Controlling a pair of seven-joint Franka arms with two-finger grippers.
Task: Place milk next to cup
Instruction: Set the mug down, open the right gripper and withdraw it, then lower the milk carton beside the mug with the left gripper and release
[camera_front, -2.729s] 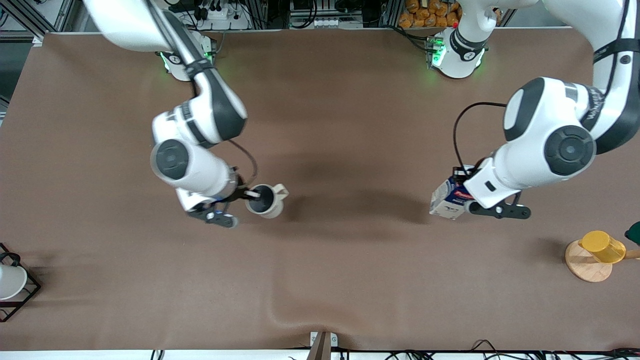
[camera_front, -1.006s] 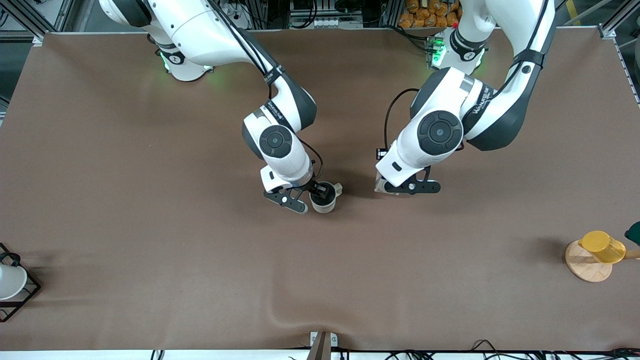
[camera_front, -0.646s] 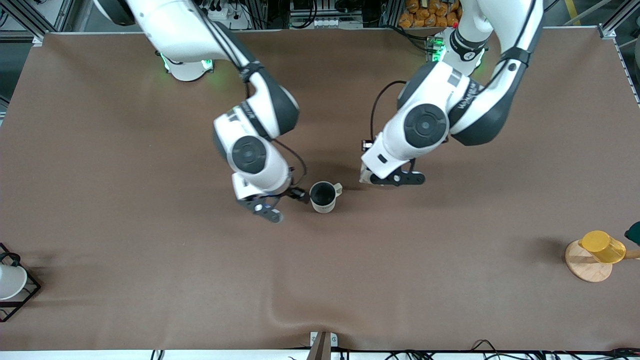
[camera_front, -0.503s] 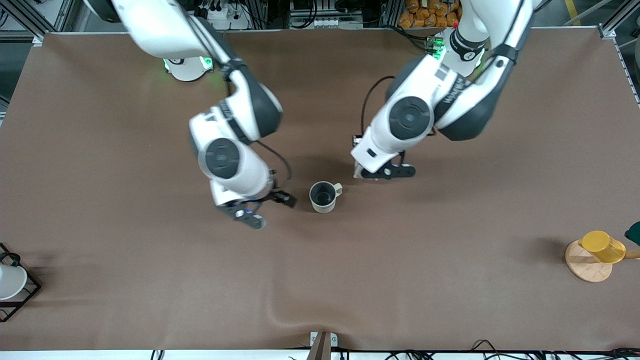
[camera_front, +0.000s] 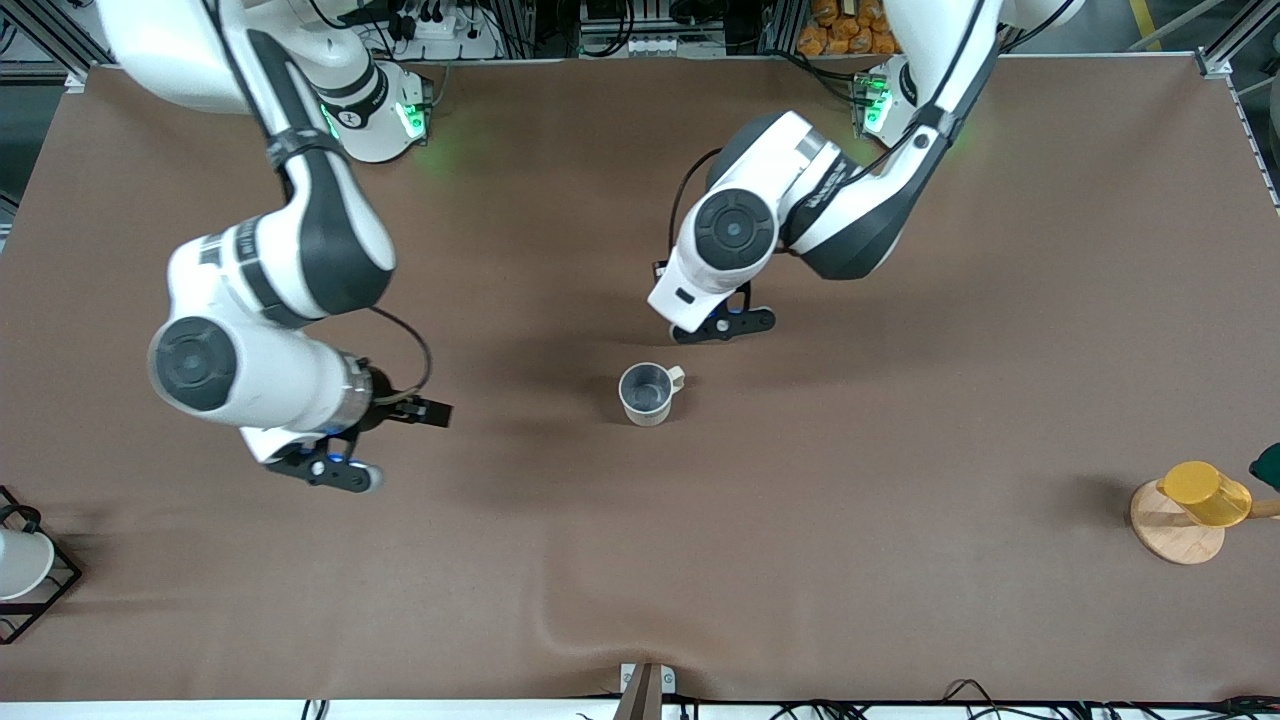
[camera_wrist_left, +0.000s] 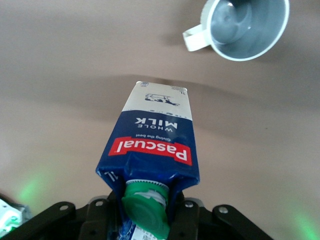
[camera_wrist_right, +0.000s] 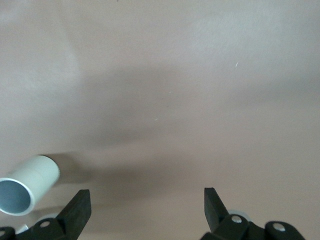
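Observation:
The off-white cup (camera_front: 650, 392) stands upright mid-table, its handle toward the left arm's end; it also shows as the cup (camera_wrist_left: 247, 25) and at the edge as the cup (camera_wrist_right: 27, 187). My left gripper (camera_front: 715, 328) hangs over the table just by the cup, shut on the milk's gable top. The left wrist hides the milk in the front view. In the left wrist view the milk (camera_wrist_left: 155, 140) is a blue carton with a red band and green cap (camera_wrist_left: 147, 210), its base pointing down at the cloth, held by the left gripper (camera_wrist_left: 147, 212). My right gripper (camera_front: 420, 412) (camera_wrist_right: 146, 205) is open and empty, over bare cloth toward the right arm's end.
A yellow cup on a round wooden base (camera_front: 1195, 505) stands at the left arm's end, with a dark green thing (camera_front: 1268, 465) beside it. A white cup in a black wire frame (camera_front: 20, 565) sits at the right arm's end. The brown cloth has a wrinkle (camera_front: 560, 625) near the front edge.
The right gripper has opened, left the cup standing and drawn away toward the right arm's end. The left arm has carried the milk closer to the cup.

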